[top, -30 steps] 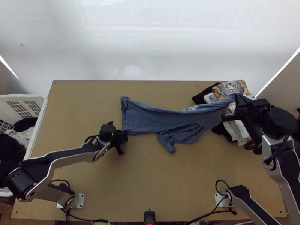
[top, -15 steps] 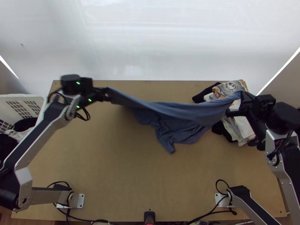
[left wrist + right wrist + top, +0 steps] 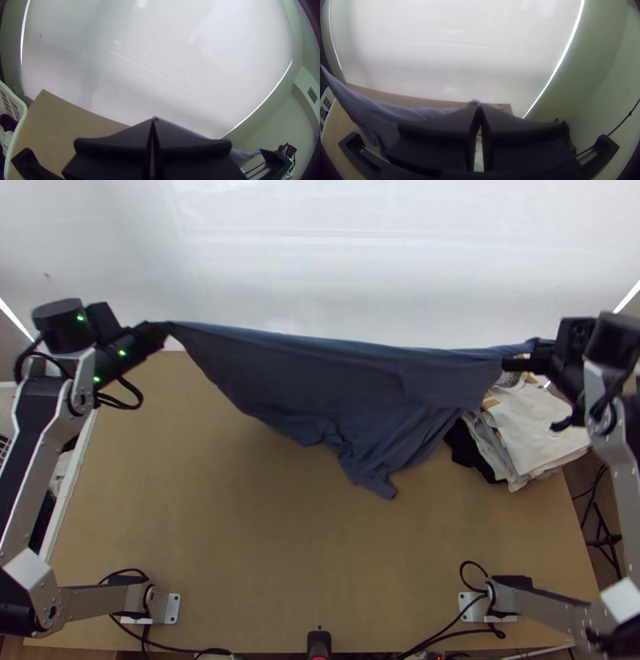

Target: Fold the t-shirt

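T-shirt (image 3: 336,380), soft blue cloth, now spans the far side of the wooden table (image 3: 280,564), its upper edge drawn tauter as both arms moved outward, likely to straighten it before folding. Left gripper (image 3: 166,329) and right gripper (image 3: 524,354) each pinch an end closed, while the rumpled lower part droops to a narrow tip near stacked clothes (image 3: 532,428).
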Robot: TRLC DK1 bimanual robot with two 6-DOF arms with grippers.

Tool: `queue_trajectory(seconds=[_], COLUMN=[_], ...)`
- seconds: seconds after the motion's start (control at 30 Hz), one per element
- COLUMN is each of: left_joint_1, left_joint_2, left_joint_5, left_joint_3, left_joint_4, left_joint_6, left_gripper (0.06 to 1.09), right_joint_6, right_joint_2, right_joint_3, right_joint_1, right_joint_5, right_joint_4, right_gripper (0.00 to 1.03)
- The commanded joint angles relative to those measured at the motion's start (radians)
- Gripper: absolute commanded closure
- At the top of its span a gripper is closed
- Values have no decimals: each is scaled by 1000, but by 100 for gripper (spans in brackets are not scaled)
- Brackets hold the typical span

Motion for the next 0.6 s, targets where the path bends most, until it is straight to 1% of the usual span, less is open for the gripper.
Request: queue_trajectory(seconds=[0.0,0.13,0.2,0.37,0.43,0.5,0.57], left_joint_1=[47,53,54,70,73,73,73], left_joint_2=[21,13,-20,-161,-226,-293,-373], left_joint_5=[-55,-58,-86,-117,-147,-184,-202], left_joint_3=[141,217,224,223,221,206,189], left_joint_4=[-34,-54,-47,-6,19,46,69], left_joint_6=[-39,-40,-40,-40,-40,-13,-5], left_gripper=[105,105,105,105,105,105,105], right_joint_6=[13,5,22,50,61,65,70], right_joint_2=[244,268,236,70,3,-68,-141], right_joint_3=[420,557,598,605,612,612,614], right_joint_1=[-4,4,2,1,1,1,2], right_joint_5=[-75,-117,-131,-206,-243,-276,-292], right_joint_4=[-293,-312,-304,-186,-169,-168,-174], right_gripper=[100,100,100,100,100,100,100])
